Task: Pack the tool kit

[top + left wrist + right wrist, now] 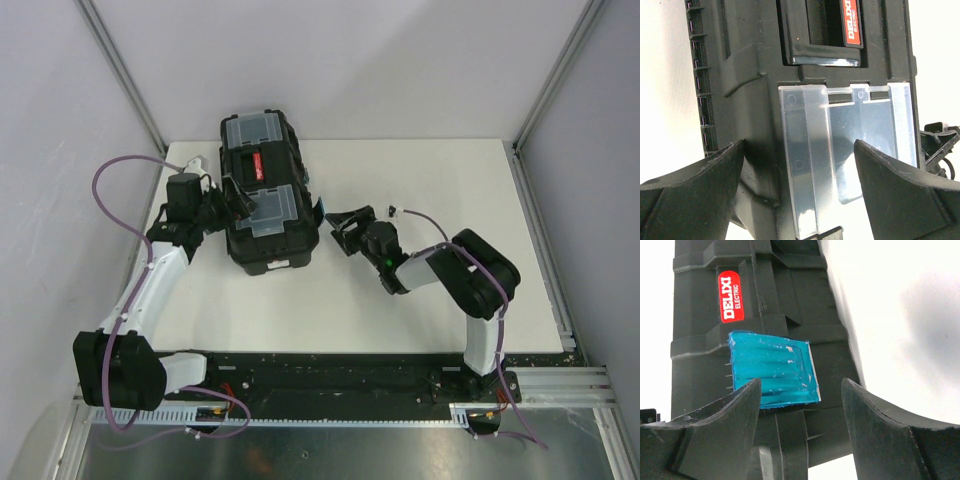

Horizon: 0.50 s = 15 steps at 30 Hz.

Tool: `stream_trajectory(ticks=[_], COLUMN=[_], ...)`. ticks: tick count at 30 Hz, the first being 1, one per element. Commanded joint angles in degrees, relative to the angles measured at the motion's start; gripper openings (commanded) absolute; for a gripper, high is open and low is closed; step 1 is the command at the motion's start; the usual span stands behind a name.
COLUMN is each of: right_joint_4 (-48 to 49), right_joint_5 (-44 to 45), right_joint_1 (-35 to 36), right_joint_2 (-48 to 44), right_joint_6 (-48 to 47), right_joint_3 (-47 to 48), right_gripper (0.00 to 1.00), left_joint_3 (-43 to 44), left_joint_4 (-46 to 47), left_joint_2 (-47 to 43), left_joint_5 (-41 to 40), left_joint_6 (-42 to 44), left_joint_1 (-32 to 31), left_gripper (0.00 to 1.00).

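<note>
Toolbox [265, 195] lid down, far-left on table. Left gripper [230, 202] spread, empty, over clear compartment [850, 130]. Right gripper [345, 226] spread, empty, facing blue latch [772, 369]: likely latching; press squarely, brace opposite side

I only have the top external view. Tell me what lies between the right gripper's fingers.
Observer: In the right wrist view, the right gripper is open, and its fingers frame a blue latch on the side of the toolbox.
Operator: Now report the left one.
Observer: The left gripper is open too. Its wrist view shows a clear lid compartment in line between its fingers.
</note>
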Motion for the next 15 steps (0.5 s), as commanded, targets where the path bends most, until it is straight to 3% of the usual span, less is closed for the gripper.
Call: stream_trajectory(ticks=[1,9,15], right_joint_4=[5.6,12.1,6.1], right_joint_5=[-2.2,-10.7,-15.4], right_joint_1=[-1.1,-1.3,-1.3], right_joint_2=[0.3,5.1,6.1], right_joint_6=[-5.7,-6.0,-9.7], right_joint_3=[1.7,4.5,7.2], right_gripper=[0.7,0.7,0.71], left_joint_3=[-1.2,-0.8,-0.7], left_joint_4=[-6.6,-6.7,-6.7], left_joint_2=[0.9,1.5,1.8], left_joint_5=[4.3,4.3,4.5], left_joint_6=[0.7,1.3,1.9], left_joint_1=[-1.7,-1.7,-1.7], left_gripper=[0.91,0.9,0.9])
